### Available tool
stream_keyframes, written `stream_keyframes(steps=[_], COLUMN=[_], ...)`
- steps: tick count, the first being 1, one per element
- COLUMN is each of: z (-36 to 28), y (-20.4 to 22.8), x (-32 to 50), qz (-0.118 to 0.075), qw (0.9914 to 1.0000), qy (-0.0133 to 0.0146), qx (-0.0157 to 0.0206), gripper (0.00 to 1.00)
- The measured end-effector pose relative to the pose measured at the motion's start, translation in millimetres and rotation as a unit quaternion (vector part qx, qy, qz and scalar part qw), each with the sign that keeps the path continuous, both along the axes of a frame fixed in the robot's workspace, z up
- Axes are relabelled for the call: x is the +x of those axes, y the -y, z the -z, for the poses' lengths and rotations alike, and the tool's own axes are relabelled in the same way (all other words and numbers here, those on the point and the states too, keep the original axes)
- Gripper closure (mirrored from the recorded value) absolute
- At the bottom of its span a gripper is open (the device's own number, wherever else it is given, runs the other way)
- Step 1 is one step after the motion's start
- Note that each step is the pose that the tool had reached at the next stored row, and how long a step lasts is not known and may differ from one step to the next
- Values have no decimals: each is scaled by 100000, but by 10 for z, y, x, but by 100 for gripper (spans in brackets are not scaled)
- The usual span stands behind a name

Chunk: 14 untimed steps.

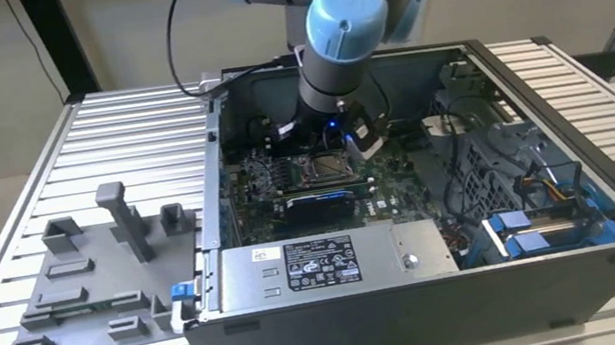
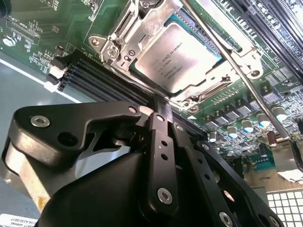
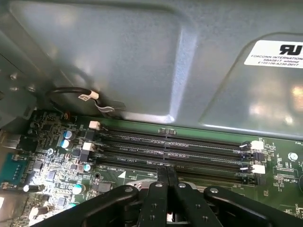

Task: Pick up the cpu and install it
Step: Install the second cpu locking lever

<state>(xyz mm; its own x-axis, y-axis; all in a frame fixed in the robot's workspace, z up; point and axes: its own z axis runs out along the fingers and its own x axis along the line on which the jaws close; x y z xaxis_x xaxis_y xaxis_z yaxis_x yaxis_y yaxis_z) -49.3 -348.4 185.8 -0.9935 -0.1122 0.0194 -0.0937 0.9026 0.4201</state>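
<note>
My fingers [image 3: 166,174] are pressed flat together with nothing between them; in both wrist views their black tips meet just above the motherboard [image 3: 199,165], beside the dark memory slots [image 3: 170,146]. The cpu [image 2: 176,57] already sits in its socket [image 2: 124,38], silver top up, with the metal frame around it and the lever rod [image 2: 232,61] running across one edge. The cpu lies just beyond my fingertips, apart from them. In the exterior view my arm [image 1: 339,34] reaches down into the open case [image 1: 445,306], which rests on the ribbed bench [image 1: 123,125]. A grey fixture [image 1: 96,281] stands on the bench towards the exterior view's left.
</note>
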Motion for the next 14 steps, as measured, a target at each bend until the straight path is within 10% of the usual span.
stream_keyframes(steps=[7, 12, 14], z=[13, 21, -48], y=[-8, -36, -39], x=[10, 15, 15], qz=[2, 0, 8], qw=[100000, 99975, 99970], qy=[18, 33, 55], qx=[118, 2255, 2466], gripper=[100, 100, 100])
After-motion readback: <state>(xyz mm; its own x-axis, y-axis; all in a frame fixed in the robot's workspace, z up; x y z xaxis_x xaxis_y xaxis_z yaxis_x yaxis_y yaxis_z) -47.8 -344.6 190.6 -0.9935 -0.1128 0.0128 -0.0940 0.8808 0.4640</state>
